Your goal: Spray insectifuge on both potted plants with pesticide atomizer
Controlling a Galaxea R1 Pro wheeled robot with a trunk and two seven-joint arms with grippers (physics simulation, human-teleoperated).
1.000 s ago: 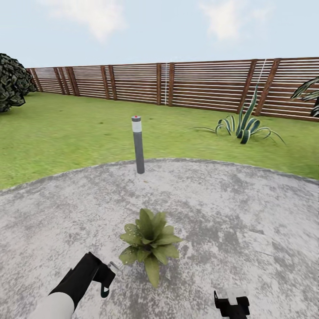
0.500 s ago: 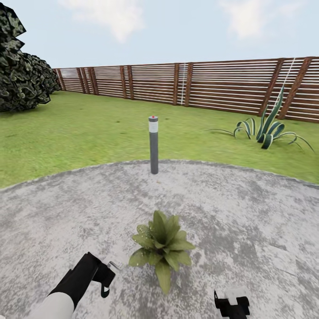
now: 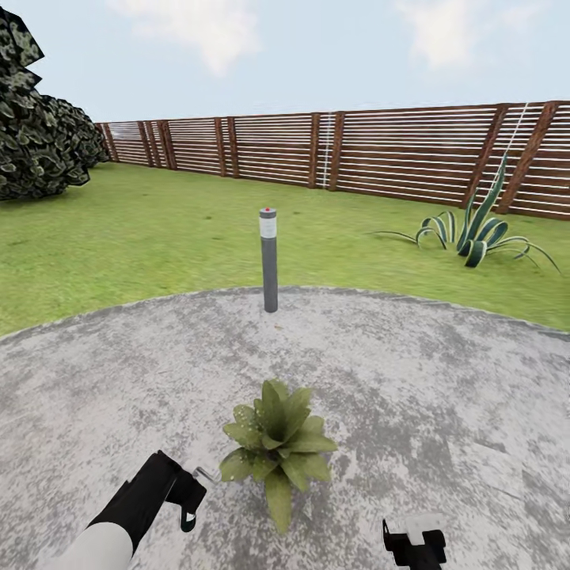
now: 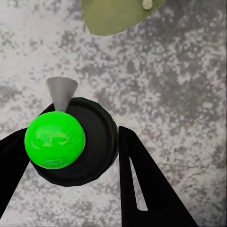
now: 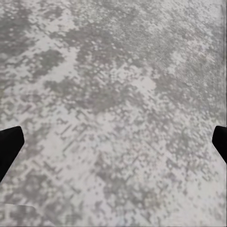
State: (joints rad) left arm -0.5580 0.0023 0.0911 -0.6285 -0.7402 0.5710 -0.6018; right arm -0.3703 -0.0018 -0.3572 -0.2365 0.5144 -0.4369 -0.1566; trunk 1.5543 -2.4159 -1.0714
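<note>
Head: potted plant on grey patio, left gripper just beside its leaves, lamp post at lawn edge | Left wrist: fingers clamped on sprayer, nozzle toward a leaf | Right wrist: right gripper fingers apart over patio

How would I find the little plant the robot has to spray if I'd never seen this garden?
Find the round grey patio in front of the brown fence. A thin grey post lamp stands at its far edge; the potted plant sits on the stone nearer the robot. Its leaves are broad, pointed and low, unlike the spiky striped agave out on the grass.
</note>
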